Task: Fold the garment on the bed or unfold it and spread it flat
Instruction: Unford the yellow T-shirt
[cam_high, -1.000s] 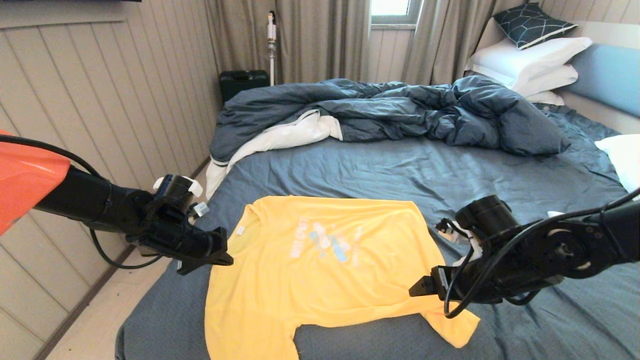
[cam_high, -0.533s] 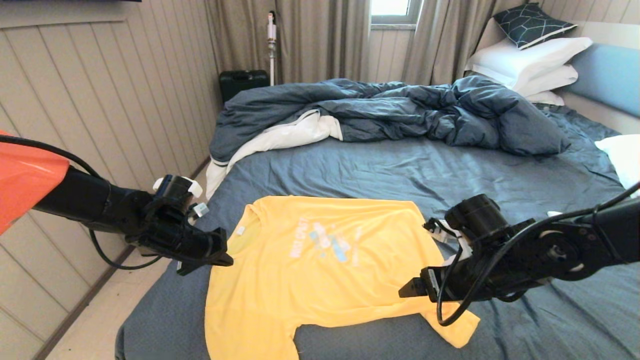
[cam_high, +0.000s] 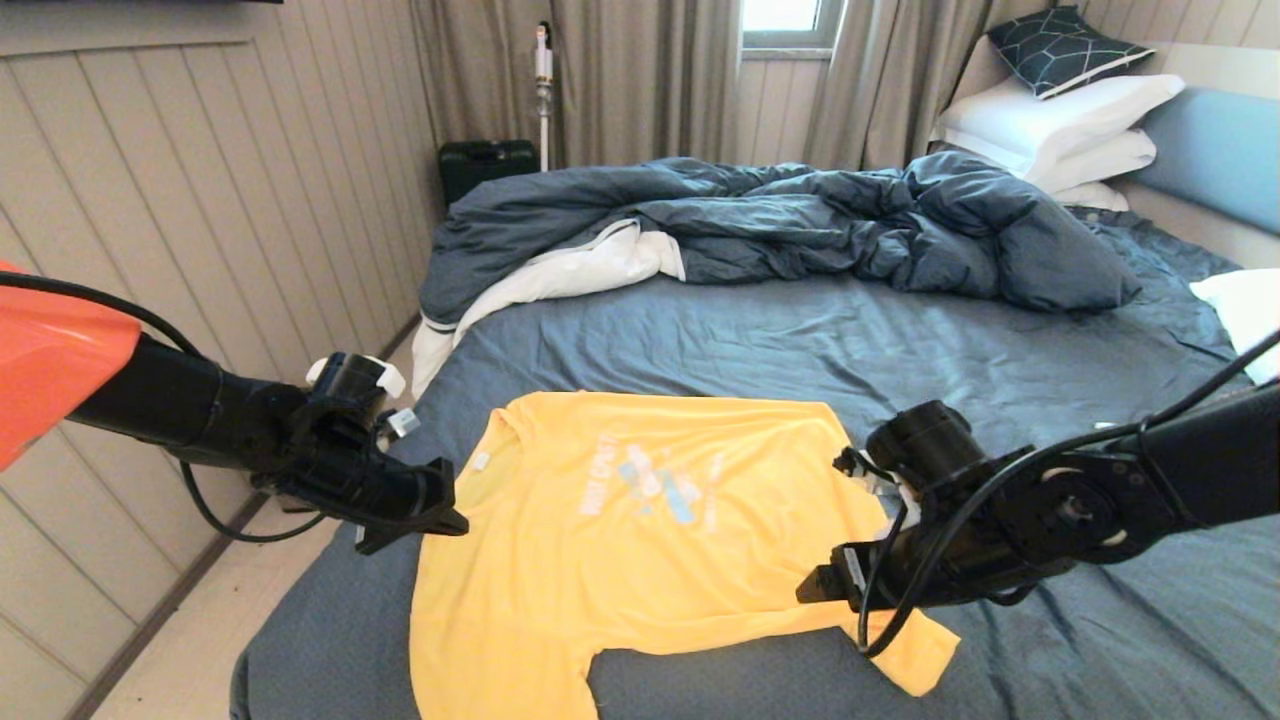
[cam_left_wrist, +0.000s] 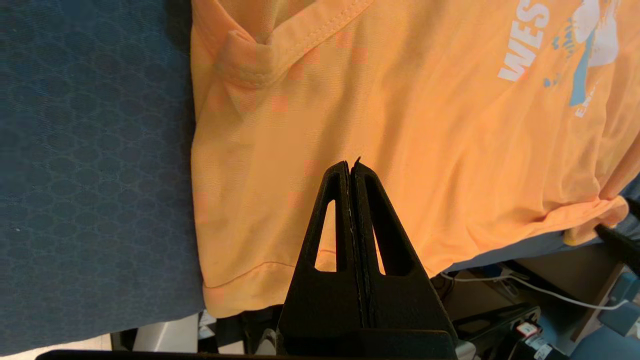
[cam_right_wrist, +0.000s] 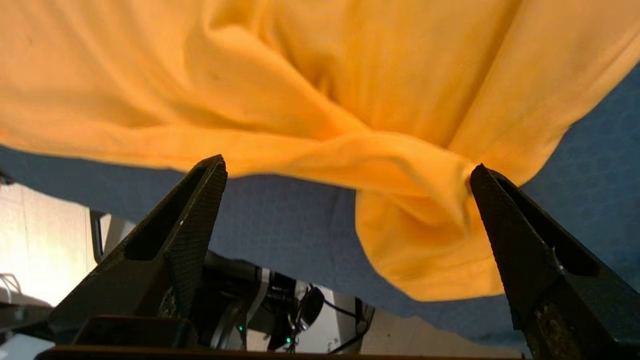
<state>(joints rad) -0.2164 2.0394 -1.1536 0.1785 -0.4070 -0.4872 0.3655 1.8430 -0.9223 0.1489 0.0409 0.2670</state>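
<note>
The garment (cam_high: 640, 540), a yellow T-shirt with white lettering and a light-blue graphic, lies mostly flat on the near part of the bed (cam_high: 900, 350), its collar to the left. My left gripper (cam_high: 455, 522) hovers at its left edge near the collar. In the left wrist view this gripper (cam_left_wrist: 350, 167) is shut with nothing in it, above the garment (cam_left_wrist: 425, 150). My right gripper (cam_high: 812, 590) hangs open over the shirt's near right part. In the right wrist view a twisted flap (cam_right_wrist: 425, 230) lies between its wide-apart fingers (cam_right_wrist: 347, 165), not gripped.
A rumpled dark-blue duvet (cam_high: 800, 220) with white lining fills the far half of the bed. White pillows (cam_high: 1060, 120) are stacked at the far right by the headboard. A panelled wall (cam_high: 200, 200) runs close along the left, and a black case (cam_high: 487, 165) stands on the floor behind.
My right gripper has moved left and a little nearer, further over the shirt's near right part, staying open. The left arm and the shirt have not moved.
</note>
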